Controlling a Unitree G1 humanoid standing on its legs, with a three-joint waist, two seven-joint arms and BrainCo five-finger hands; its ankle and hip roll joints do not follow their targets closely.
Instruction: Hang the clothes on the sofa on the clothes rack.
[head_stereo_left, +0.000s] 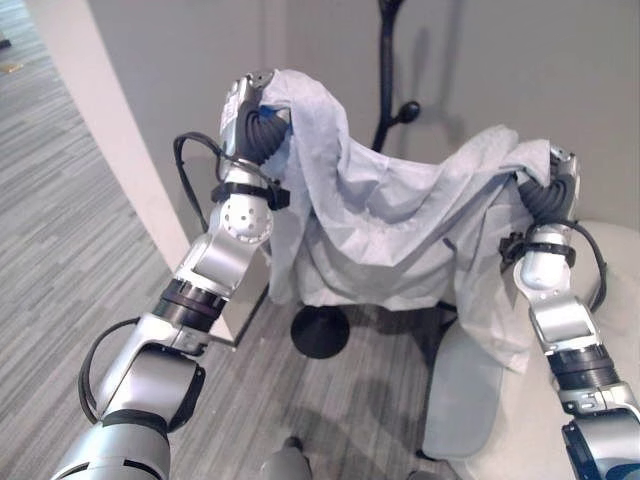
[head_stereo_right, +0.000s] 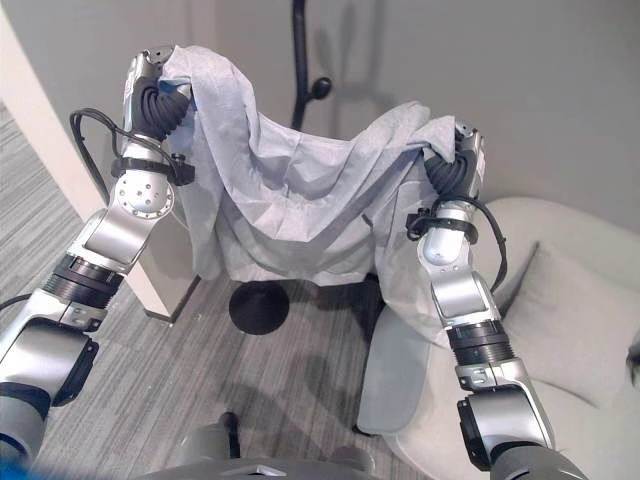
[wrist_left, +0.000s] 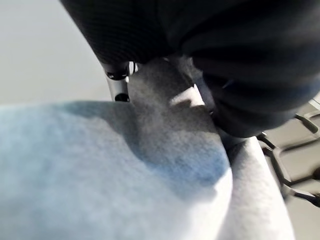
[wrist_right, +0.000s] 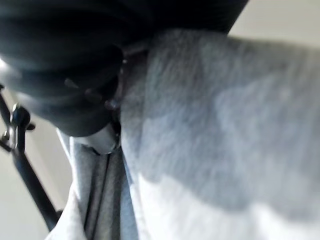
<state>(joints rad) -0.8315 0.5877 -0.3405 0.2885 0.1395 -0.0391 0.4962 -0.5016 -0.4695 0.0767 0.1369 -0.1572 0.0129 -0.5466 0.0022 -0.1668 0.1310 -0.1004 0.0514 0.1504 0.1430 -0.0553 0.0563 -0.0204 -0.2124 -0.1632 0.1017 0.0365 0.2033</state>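
Note:
A pale grey-blue garment (head_stereo_left: 390, 220) is stretched in the air between my two raised hands and sags in the middle. Its left end is draped over my left hand (head_stereo_left: 243, 103), its right end over my right hand (head_stereo_left: 560, 172), and the cloth hides the fingers of both. In both wrist views the cloth (wrist_left: 125, 170) lies right against the dark ribbed cover. The black clothes rack stands just behind the garment, with its pole (head_stereo_left: 385, 70), a knobbed hook (head_stereo_left: 408, 110) and a round base (head_stereo_left: 320, 330) on the floor. Part of the garment trails down beside my right arm.
A light grey sofa (head_stereo_right: 570, 290) with a cushion (head_stereo_left: 462, 395) sits at the lower right, under my right arm. A white partition wall (head_stereo_left: 110, 130) runs along the left, close to my left arm. Grey striped carpet (head_stereo_left: 60, 250) covers the floor.

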